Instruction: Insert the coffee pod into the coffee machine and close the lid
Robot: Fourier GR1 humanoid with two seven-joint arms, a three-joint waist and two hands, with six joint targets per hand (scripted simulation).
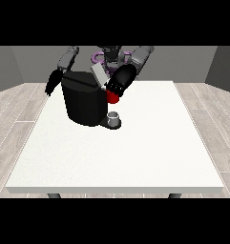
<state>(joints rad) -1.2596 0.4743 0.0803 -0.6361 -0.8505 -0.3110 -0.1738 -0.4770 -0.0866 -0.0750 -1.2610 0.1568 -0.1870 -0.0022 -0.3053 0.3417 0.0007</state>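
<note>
The black coffee machine (84,100) stands on the table's far left part. Its grey lid (99,75) is tilted up at the top. The hand at the view's right (118,82) hovers at the machine's upper right corner, just beside the lid and above a red thing at the machine (112,98). A small grey thing (114,116) rests on the machine's dark base, below the red thing; I cannot tell it for the pod. The hand at the view's left (52,82) hangs left of the machine with straight fingers pointing down, holding nothing.
The white table (135,152) stretches wide in front of and to the right of the machine. The robot's torso (109,53) is behind the machine. Grey floor surrounds the table.
</note>
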